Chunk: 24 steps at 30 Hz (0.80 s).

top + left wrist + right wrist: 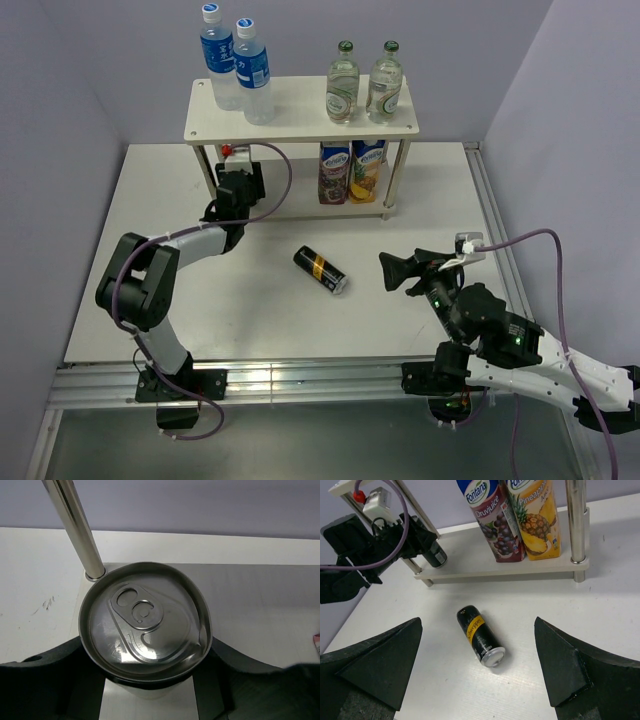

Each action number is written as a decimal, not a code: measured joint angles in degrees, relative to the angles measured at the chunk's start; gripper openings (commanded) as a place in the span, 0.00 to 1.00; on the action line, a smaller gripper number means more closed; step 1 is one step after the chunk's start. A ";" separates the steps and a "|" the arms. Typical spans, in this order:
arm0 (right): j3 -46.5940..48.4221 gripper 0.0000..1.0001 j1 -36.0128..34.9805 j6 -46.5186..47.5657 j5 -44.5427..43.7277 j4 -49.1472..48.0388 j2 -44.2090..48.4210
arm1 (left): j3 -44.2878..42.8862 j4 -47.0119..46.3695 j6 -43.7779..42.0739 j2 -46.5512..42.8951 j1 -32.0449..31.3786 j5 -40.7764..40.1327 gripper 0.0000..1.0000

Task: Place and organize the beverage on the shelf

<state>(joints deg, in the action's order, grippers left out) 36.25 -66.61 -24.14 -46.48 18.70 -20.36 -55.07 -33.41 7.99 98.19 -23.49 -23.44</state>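
The shelf (300,122) stands at the back. Two blue-labelled water bottles (232,62) stand on its top board at the left, two green-capped glass bottles (362,85) at the right. My left gripper (238,190) reaches under the top board at the left end. It is shut on an upright dark can (145,625) beside a shelf leg (75,530); this can also shows in the right wrist view (436,555). A second black can (320,270) lies on its side on the table. My right gripper (475,680) is open, high above the table, well to the right of that can (480,636).
Two juice cartons (350,170) stand on the lower board (470,565) at its right half. Purple walls close in the back and sides. A metal rail (300,380) runs along the near table edge.
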 measured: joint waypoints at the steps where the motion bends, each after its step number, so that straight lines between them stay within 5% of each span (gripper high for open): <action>1: 0.00 1.00 0.00 0.07 0.00 -0.09 -0.22 | -0.35 -0.42 -0.07 0.52 0.09 -0.17 0.00; 3: 0.00 1.00 0.00 0.24 0.02 -0.24 -0.61 | -0.90 -1.01 -0.26 1.16 0.17 -0.39 0.00; 6: -0.02 1.00 0.00 0.61 0.00 -0.39 -0.66 | -0.90 -1.16 -0.37 1.40 0.17 -0.76 0.13; 10: -0.02 1.00 0.00 0.83 0.00 -0.72 -0.66 | -0.90 -1.95 -0.44 1.75 0.17 -1.16 0.60; 13: -0.02 1.00 0.00 0.85 0.00 -0.72 -0.66 | -0.90 -2.27 -0.70 1.84 0.20 -1.49 0.78; 24: -0.02 1.00 0.00 0.81 -0.02 -0.68 -0.04 | -0.90 -5.40 -0.66 1.84 0.26 -1.64 0.86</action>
<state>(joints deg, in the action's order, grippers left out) 36.23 -66.61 -23.33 -46.50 18.02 -20.40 -55.96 -38.81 7.33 100.03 -23.22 -25.08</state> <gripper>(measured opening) 1.000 0.859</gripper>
